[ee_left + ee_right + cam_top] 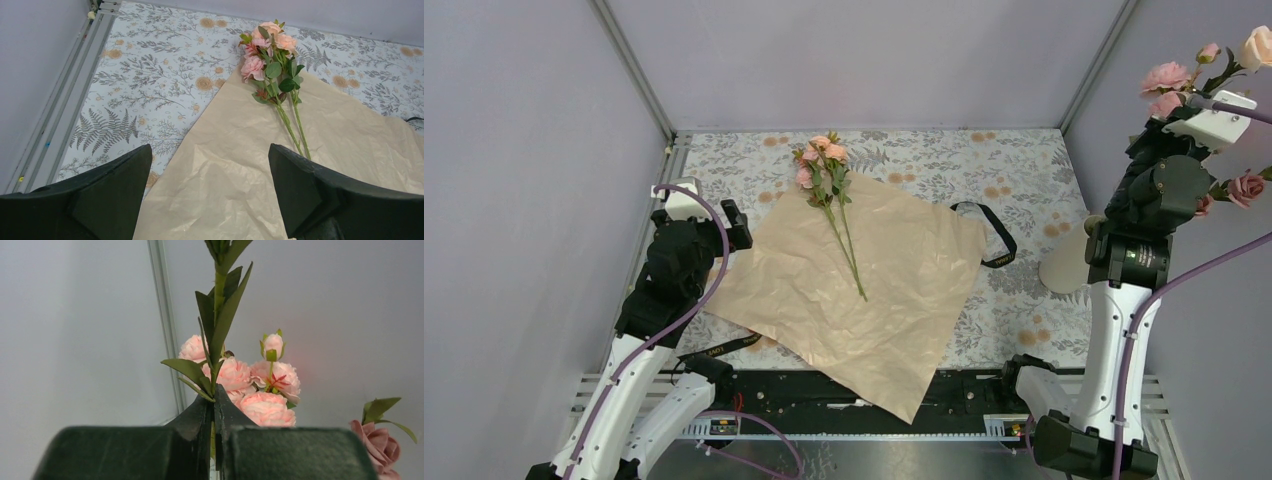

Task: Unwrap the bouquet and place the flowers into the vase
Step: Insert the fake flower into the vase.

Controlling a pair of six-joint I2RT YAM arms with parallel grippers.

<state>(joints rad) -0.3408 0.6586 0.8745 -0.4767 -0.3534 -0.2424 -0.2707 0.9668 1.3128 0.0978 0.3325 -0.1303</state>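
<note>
Top external view gives us the relation that matters: the right gripper (214, 412) is raised high over the right edge of the table (1024, 170). The vase (1064, 262), a plain cream tube, stands below it and a little toward the table's middle, partly hidden behind that arm. The gripper is pressed together on a thin green stem (218, 295), which runs straight through the jaws and on past them in the right wrist view. The stem's lower end is hidden, so we cannot tell how it lines up with the vase mouth. We judge that end must come down over the opening, and the right arm is by far the nearer one.

The held rose is cream-peach, with long narrow leaves.

The left gripper (210, 152) is spread wide and empty at the left edge of the tan paper (874, 300), which lies opened flat. The loose roses (824, 165) lie on the paper toward the table's far edge, stems pointing to the near edge. A black ribbon (994, 235) lies by the paper's right corner.
</note>
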